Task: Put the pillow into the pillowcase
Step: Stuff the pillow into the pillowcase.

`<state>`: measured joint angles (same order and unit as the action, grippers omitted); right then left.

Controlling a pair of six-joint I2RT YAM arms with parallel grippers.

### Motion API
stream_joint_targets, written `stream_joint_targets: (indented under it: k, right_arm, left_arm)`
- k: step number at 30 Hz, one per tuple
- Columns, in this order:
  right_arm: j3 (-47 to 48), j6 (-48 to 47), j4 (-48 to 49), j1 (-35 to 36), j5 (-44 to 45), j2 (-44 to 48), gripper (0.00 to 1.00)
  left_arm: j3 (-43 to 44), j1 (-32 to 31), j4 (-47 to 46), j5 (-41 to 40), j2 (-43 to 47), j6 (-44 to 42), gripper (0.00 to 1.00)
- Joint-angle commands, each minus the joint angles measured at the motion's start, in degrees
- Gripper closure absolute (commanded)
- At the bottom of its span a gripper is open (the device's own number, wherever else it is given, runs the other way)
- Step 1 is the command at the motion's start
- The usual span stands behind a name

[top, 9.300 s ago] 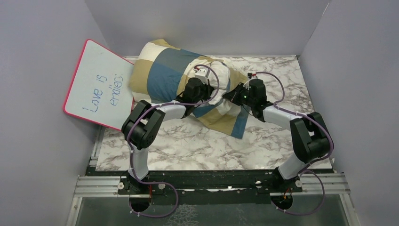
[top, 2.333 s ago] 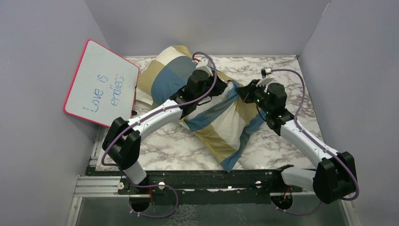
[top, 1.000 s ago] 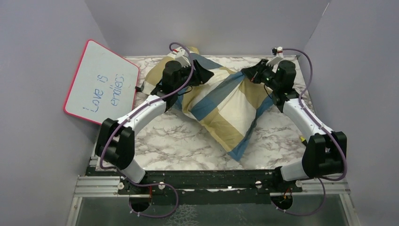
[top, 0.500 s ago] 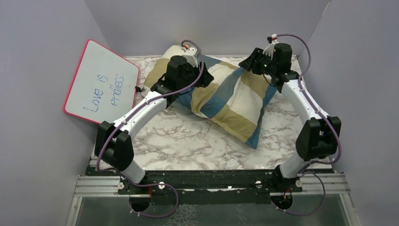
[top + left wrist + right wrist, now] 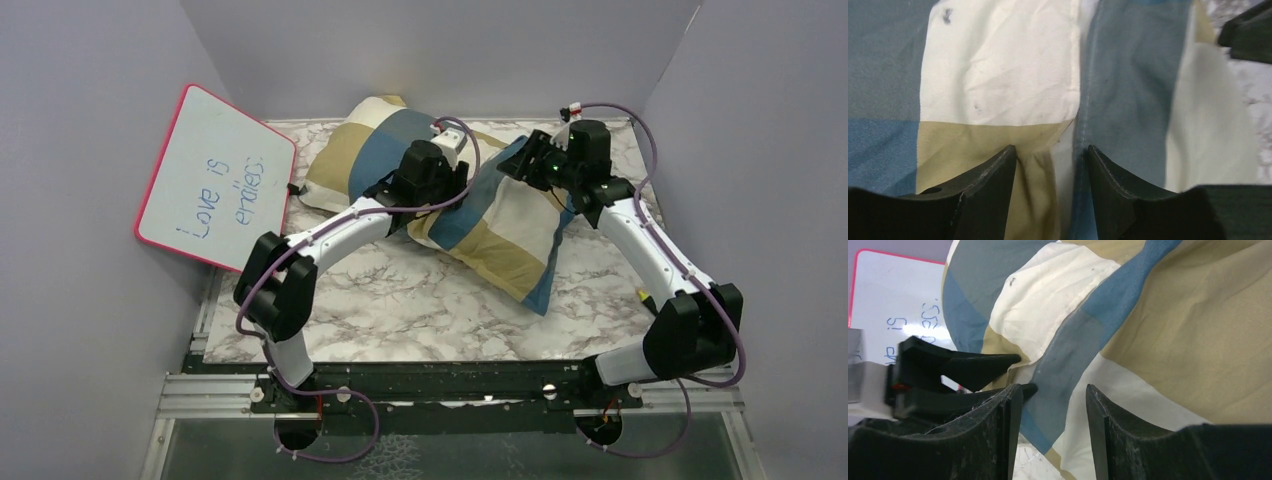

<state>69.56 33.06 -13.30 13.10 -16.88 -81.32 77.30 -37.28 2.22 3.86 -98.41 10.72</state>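
Observation:
The blue, tan and cream checked pillowcase (image 5: 470, 225) lies plump and slanted across the marble table, from back left to front right. The pillow is hidden; no plain white cushion shows apart from the cloth. My left gripper (image 5: 466, 186) hovers over the middle of the pillowcase (image 5: 998, 75), jaws open astride a stitched blue hem and a tan fold (image 5: 1050, 150). My right gripper (image 5: 516, 166) is just to its right, open over a blue band of the pillowcase (image 5: 1168, 330), nothing pinched (image 5: 1053, 387). The left gripper's fingers (image 5: 973, 365) show in the right wrist view, close by.
A pink-rimmed whiteboard (image 5: 215, 180) with blue writing leans against the left wall; it also shows as the whiteboard (image 5: 888, 300) behind the cloth. Grey walls close in the back and both sides. Bare marble table (image 5: 400, 300) lies in front of the pillowcase.
My right gripper has opened and let go of the pillowcase, which still lies plump on the table. Both grippers have risen over the middle of the pillowcase, the left moving right.

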Motion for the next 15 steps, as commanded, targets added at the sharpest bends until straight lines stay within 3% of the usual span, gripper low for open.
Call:
stream_joint_targets:
  k: [1,3,4,5,7,10,15]
  right_arm:
    - [0.38,0.28,-0.65,1.14,2.24,-3.42,0.47]
    - [0.63,-1.41,-2.77,1.65,4.13,-5.23,0.49]
    - [0.24,-2.23,-3.81,1.72,5.69,-5.81,0.50]
    - [-0.79,-2.82,-4.44,1.71,6.88,-5.94,0.50]
    - [-3.85,-4.73,-2.92,1.75,7.68,-5.19,0.51]
    - [-7.55,-6.68,1.71,1.68,5.67,-4.43,0.54]
    - [-11.08,-7.14,10.22,1.75,-1.42,-5.39,0.58]
  left_arm:
    - [1.77,-0.16,-1.82,-11.36,-3.42,-2.05,0.47]
    - [1.29,-0.24,-5.13,-12.66,-3.68,-2.21,0.57]
    - [1.41,-0.25,-5.98,-12.73,-3.86,-2.34,0.66]
    - [2.03,-0.31,-6.24,-12.38,-4.11,-2.37,0.83]
    - [4.09,-0.53,-5.66,-10.03,-4.18,-1.79,1.00]
    - [6.89,-1.46,-6.12,-6.24,-3.00,1.19,1.00]
    - [7.95,-1.48,-14.02,5.94,-1.63,14.19,1.00]
